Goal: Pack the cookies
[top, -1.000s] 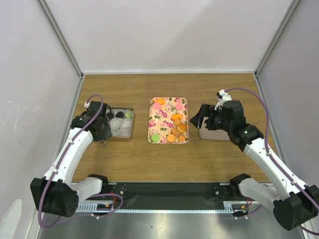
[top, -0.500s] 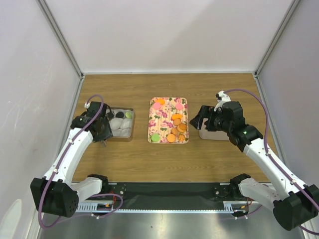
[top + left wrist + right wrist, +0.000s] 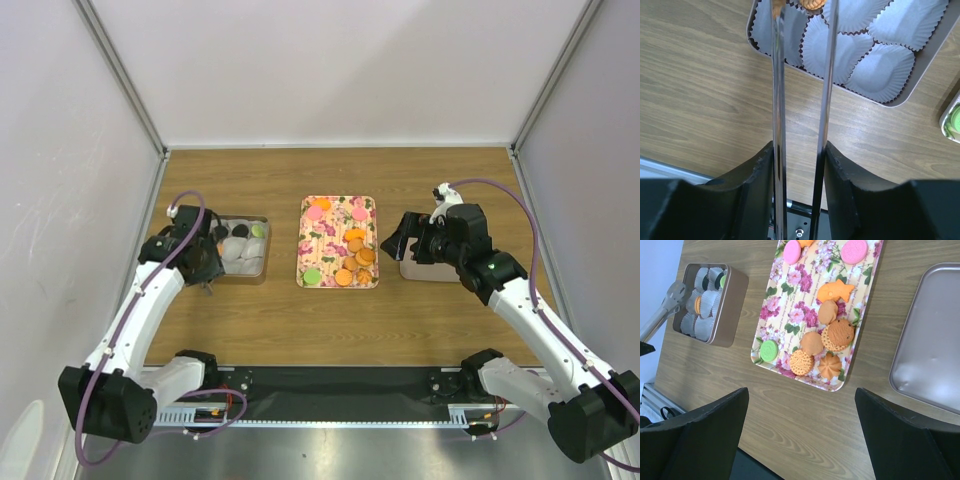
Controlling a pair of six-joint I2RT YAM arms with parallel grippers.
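Most cookies lie on the floral tray, a few in the paper cups of the tin. One orange cookie sits between the tips of the tongs, over a cup. Risk, as I judge it: it catches a pleated rim or sticks to a blade and drags the liner out. My left gripper clamps the tongs, blades partway apart; I can't tell if the cookie is pinched. My right gripper gapes wide and empty beside the lid.

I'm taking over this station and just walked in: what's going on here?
The left end effector grips metal tongs, whose tips sit over the paper-lined tin with an orange cookie at them. Most cookies lie on the floral tray. The right end effector hangs open between tray and tin lid, holding nothing.
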